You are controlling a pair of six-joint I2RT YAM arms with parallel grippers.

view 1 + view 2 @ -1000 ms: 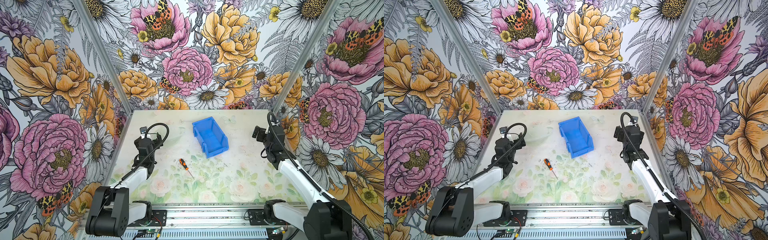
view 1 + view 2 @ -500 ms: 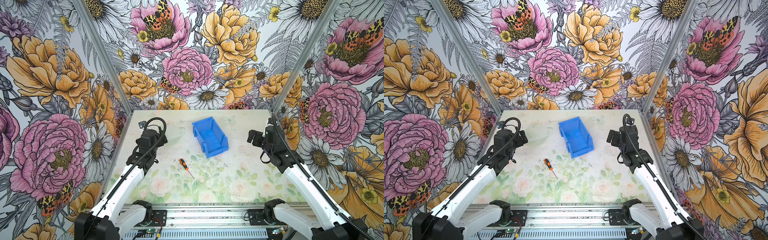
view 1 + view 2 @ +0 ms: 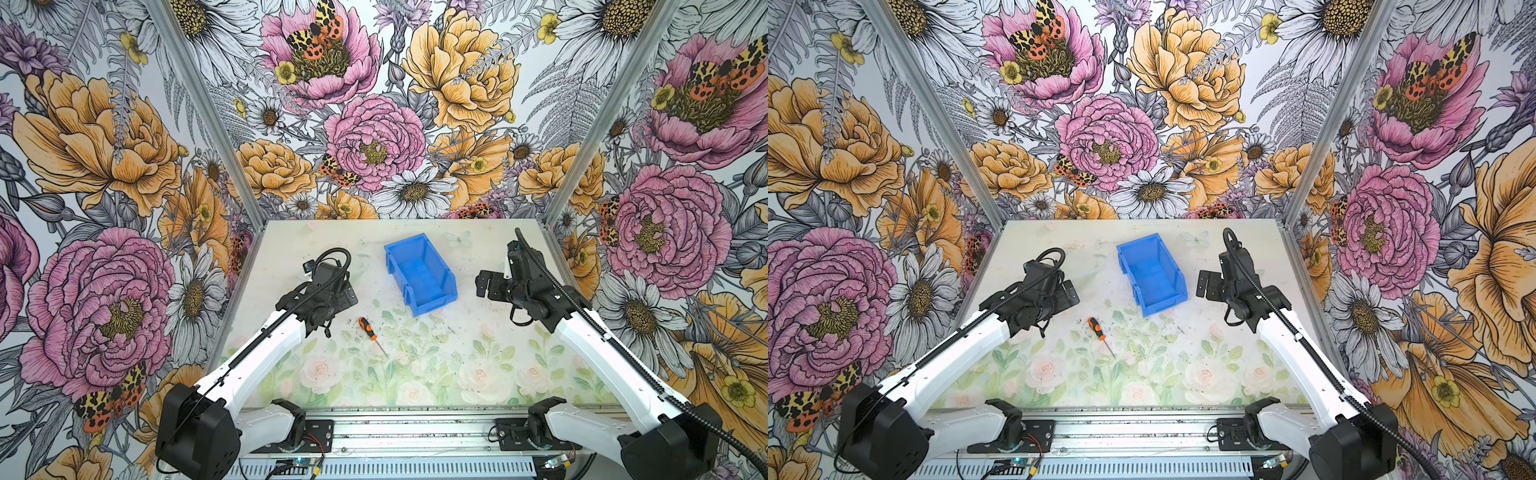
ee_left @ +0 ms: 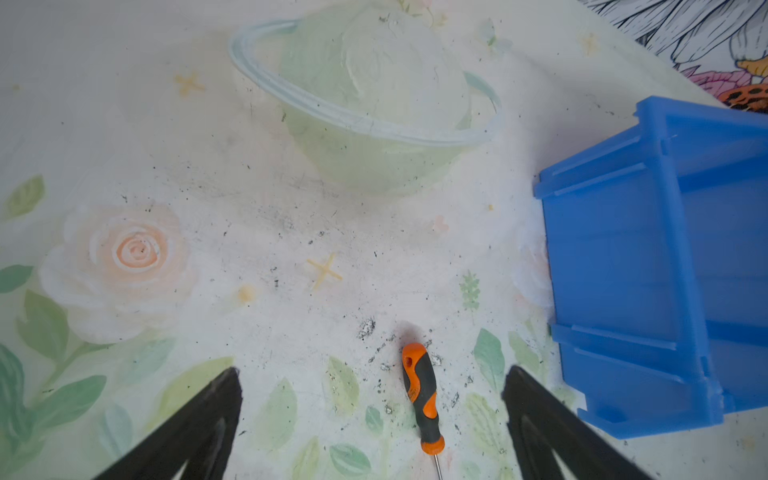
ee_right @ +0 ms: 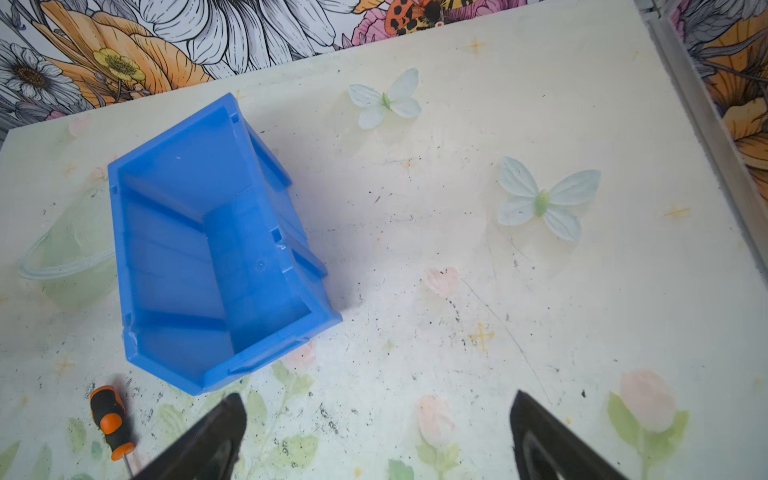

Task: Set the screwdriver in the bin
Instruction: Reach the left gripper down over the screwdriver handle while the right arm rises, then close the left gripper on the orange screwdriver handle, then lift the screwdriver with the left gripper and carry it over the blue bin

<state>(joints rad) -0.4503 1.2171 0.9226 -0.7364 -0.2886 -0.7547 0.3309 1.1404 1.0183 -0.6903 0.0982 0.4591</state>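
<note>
**A:** Any writing to read?

**B:** Print on the screwdriver [image 4: 422, 399] handle is too small to read. The bin [image 3: 417, 270] shows plain blue plastic.

**A:** How does the tool look?

**B:** Short, with an orange-and-black handle and a thin silver shaft. It lies flat on the surface [image 3: 415, 374] near the bin's low front lip, apart from it. The handle end is nearer the bin and the shaft points away.

**A:** And the arms?

**B:** The left gripper [image 4: 372, 374] hangs over the surface beside the bin, aimed down. Its fingers [image 4: 199, 424] are spread wide and hold nothing. In the left wrist view the handle lies between them, untouched and closer to the bin-side finger. The right gripper [image 5: 379, 397] hovers on the bin's opposite side, tilted down, also wide apart and empty.
</note>
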